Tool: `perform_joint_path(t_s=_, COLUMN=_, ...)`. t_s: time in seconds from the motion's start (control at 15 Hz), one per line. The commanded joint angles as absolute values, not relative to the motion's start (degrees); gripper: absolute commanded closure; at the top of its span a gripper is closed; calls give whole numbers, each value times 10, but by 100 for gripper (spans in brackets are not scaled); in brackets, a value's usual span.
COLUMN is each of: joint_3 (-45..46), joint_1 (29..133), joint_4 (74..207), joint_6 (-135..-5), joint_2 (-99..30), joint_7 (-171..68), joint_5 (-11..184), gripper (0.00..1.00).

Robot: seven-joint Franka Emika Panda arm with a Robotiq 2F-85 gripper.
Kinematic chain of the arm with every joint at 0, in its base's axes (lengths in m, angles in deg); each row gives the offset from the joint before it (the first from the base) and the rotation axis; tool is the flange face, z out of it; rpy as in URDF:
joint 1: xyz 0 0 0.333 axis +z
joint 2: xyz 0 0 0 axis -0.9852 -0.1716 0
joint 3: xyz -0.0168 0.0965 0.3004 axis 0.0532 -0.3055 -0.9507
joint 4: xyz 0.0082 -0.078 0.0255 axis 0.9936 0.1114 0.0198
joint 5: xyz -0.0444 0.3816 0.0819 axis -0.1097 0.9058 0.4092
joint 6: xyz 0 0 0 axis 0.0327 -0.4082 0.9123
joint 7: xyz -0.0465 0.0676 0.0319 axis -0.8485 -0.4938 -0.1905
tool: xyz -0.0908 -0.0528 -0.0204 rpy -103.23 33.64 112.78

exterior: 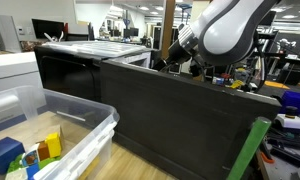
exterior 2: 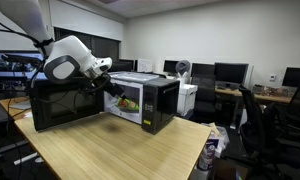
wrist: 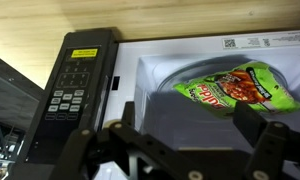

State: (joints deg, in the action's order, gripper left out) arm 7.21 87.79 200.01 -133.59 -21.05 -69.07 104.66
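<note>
Your gripper (wrist: 190, 132) is hovering at the mouth of the microwave (exterior 2: 155, 100), its fingers standing wide apart and clasping nothing, with the door (exterior 2: 65, 105) hanging open beside it. Just beyond, the green snack bag (wrist: 235, 88) is lying flat on the glass plate (wrist: 160, 75) inside the microwave, toward the side away from the control panel (wrist: 75, 85). I'd judge you are lining up a grasp — so be centring the fingers across the bag's middle, clearing the microwave's walls, and closing gently.
</note>
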Motion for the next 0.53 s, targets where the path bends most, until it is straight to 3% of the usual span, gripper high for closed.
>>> perform_joint_path(t_s=0.0, joint_3=85, joint_1=883, joint_4=1992, joint_6=-1336, joint_2=-213, joint_7=-722, joint_5=1039, gripper=0)
perform_joint_path(t_s=0.47, joint_3=90, joint_1=888, joint_4=1997, joint_6=-1336, joint_2=-217, joint_7=-760, joint_5=1041, gripper=0)
